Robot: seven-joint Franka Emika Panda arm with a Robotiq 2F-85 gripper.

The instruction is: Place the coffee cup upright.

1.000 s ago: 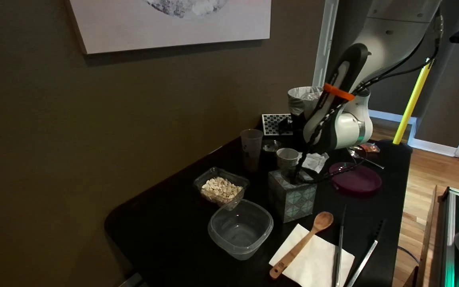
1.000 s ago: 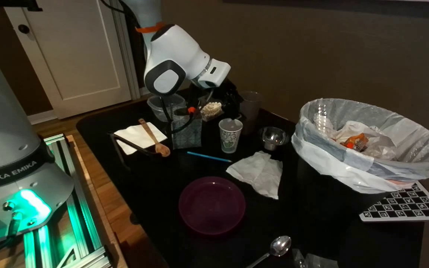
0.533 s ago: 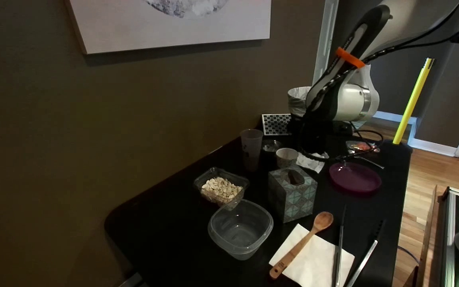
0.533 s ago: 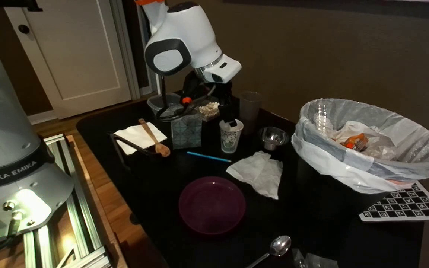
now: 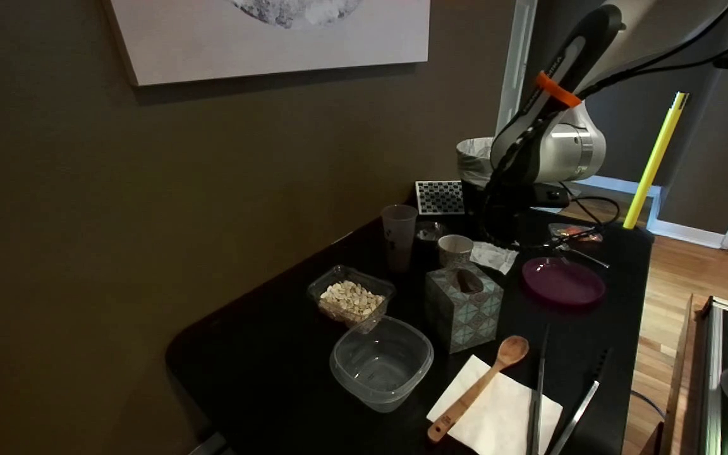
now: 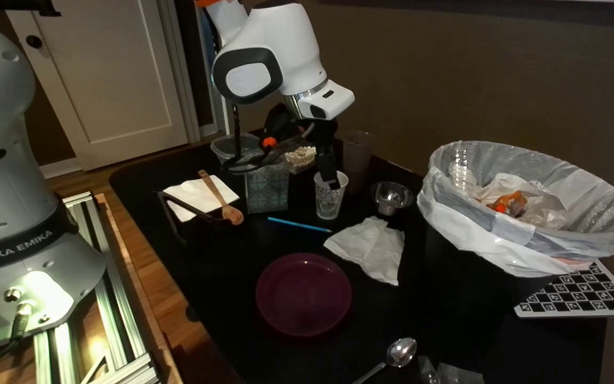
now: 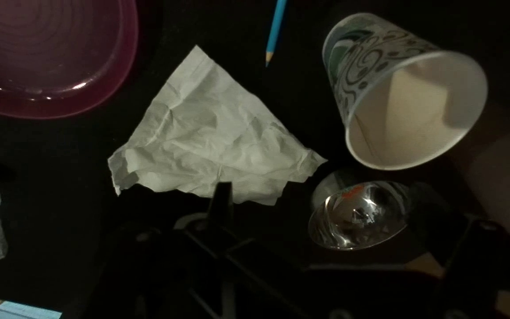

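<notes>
The coffee cup [image 5: 455, 251] is a small white paper cup with a printed swirl pattern. It stands upright on the black table, mouth up, beside the tissue box; it also shows in an exterior view [image 6: 329, 204]. In the wrist view the cup [image 7: 419, 110] is at the upper right with its mouth towards the camera and looks empty. My gripper [image 6: 329, 170] is above the table, one dark finger overlapping the cup's rim in an exterior view. In the wrist view the gripper [image 7: 328, 195] has its fingers apart, with nothing between them, and the cup lies outside them.
A tall frosted tumbler [image 5: 399, 237] and a clear metal-like small bowl [image 6: 391, 197] stand near the cup. A tissue box [image 5: 464, 309], crumpled napkin [image 6: 368, 248], blue pencil [image 6: 299, 224], purple plate [image 6: 303, 295] and lined trash bin [image 6: 531, 240] are around it.
The arm has risen and swung away from over the tissue box, towards the plate and bin side. The cup stays upright in about the same place.
</notes>
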